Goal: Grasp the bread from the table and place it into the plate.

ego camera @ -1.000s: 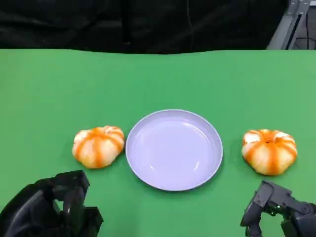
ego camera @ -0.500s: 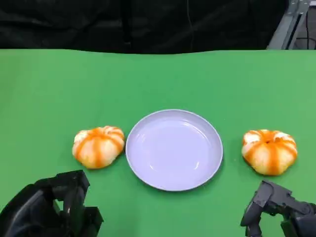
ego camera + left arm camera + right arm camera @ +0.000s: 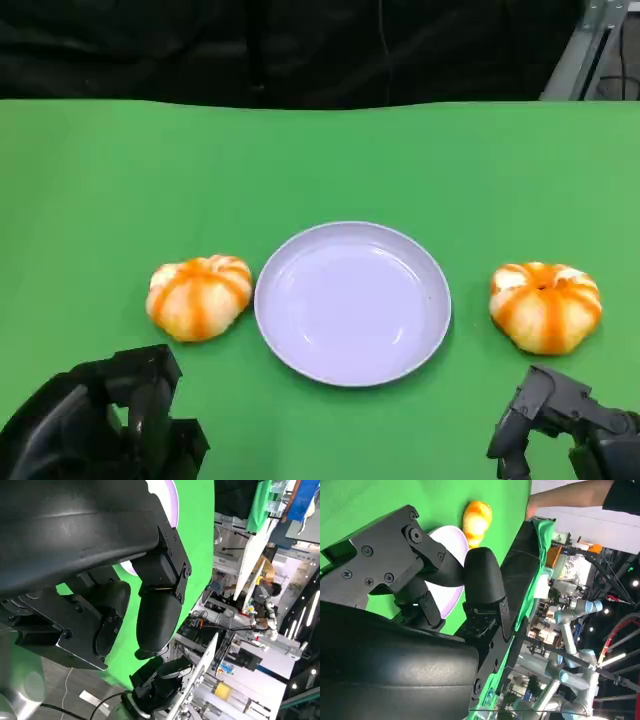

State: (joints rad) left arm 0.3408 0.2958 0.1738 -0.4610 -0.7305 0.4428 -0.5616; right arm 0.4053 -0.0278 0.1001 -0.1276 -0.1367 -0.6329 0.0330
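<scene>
We see 2 breads on the green table [image 3: 320,160], both untouched. The left bread [image 3: 199,296] sits just beside the left rim of the plate [image 3: 352,302]; the right bread [image 3: 545,306] sits near the right rim, a gap between them. Plate holds nothing.

Left hand [image 3: 110,425] is at the near edge, below and apart from the left bread, holding nothing. Head view shows a dark bulk there; fingers seem loosely curled, but we cannot tell for sure how wide. The left wrist view shows its fingers [image 3: 155,605] reaching out with no object between them.

Right hand [image 3: 565,425] sits near the front edge, just below the right bread, not touching. Nothing in it; right wrist view shows fingers [image 3: 482,582] apart, with the plate and the left bread [image 3: 477,517] beyond.

Step in hand, as we judge it: pre-reach, grasp not yet started. Task progress near 0.

Next move calls for 1 hand to go forward over its nearer bread, spread fingers round the dome, close gently since it looks soft, lift, carry sideways over the plate rim, release at centre. Right hand looks closer to its bread.
</scene>
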